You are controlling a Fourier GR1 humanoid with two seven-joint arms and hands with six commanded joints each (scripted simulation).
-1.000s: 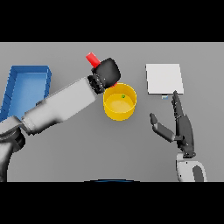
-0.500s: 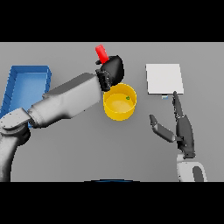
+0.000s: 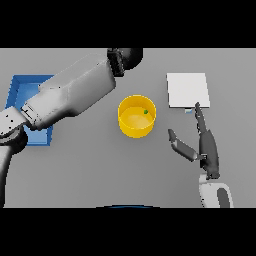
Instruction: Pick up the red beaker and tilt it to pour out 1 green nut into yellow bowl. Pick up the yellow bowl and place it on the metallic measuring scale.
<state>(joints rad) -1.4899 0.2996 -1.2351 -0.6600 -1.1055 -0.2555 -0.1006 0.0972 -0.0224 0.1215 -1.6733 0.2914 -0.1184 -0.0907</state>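
From the head, the yellow bowl (image 3: 136, 116) sits mid-table with one green nut (image 3: 145, 112) inside near its far right wall, and the metallic scale (image 3: 187, 90) lies flat to its right and a little farther off, apart from it. The left arm reaches from the lower left over the blue tray (image 3: 20, 95) to the far edge, where the left hand (image 3: 128, 57) is a dark lump; I cannot tell whether its fingers are closed, and the red beaker does not show. The right hand (image 3: 206, 148) hangs near right of the bowl, fingers straight and pointing toward the scale, thumb spread toward the bowl, holding nothing.
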